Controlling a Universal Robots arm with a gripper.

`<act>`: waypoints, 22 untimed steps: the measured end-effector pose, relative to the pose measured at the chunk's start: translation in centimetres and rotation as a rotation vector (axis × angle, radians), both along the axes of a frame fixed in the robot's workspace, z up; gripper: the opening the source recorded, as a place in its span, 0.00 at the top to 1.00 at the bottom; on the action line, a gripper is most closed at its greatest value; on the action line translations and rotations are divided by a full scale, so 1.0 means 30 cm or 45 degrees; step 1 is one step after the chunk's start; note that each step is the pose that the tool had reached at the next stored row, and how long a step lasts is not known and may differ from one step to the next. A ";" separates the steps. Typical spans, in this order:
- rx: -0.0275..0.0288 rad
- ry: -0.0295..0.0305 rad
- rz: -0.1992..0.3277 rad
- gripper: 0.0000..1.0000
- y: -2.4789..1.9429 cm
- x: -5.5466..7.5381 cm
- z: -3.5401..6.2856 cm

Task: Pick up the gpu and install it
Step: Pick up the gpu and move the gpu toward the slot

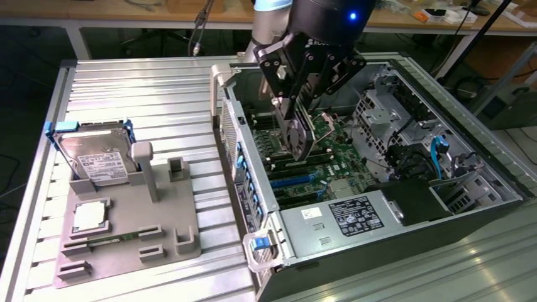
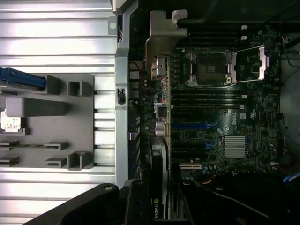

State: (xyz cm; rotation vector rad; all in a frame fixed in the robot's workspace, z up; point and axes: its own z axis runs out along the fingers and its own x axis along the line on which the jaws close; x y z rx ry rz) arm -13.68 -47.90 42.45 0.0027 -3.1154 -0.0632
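- The gripper (image 1: 298, 113) comes down from 12 o'clock in the exterior view into the open computer case (image 1: 251, 207). Its fingers (image 1: 281, 94) pinch the gpu (image 1: 302, 138) from both sides.
- The gpu stands upright and edge-on, a thin dark card held over the motherboard (image 1: 340, 160). I cannot tell whether its lower edge touches a slot.
- In the wrist view the gpu (image 2: 161, 117) runs as a narrow strip alongside the case wall, with its silvery bracket (image 2: 164, 28) at the end far from the gripper (image 2: 161, 194).
- The wrist view also shows the processor socket (image 2: 208, 70) and a blue slot (image 2: 190, 125) on the board beside the card.
- The power supply (image 1: 356, 217) sits at 5 o'clock from the gpu in the exterior view.
- A grey holder tray (image 1: 168, 217) lies on the ribbed metal table (image 1: 134, 88) at 8 o'clock of the exterior view, well apart from the gripper.
- A hard drive (image 1: 100, 160) stands at the tray's 11 o'clock corner, and a processor chip (image 1: 88, 214) lies at 6 o'clock from it.
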 end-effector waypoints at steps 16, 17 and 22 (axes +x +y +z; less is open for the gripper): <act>0.0000 -0.0001 0.005 0.73 0.000 0.038 -0.003; -0.0001 -0.0001 0.005 0.73 0.000 0.040 -0.003; -0.0002 0.0000 0.007 0.73 0.000 0.050 -0.004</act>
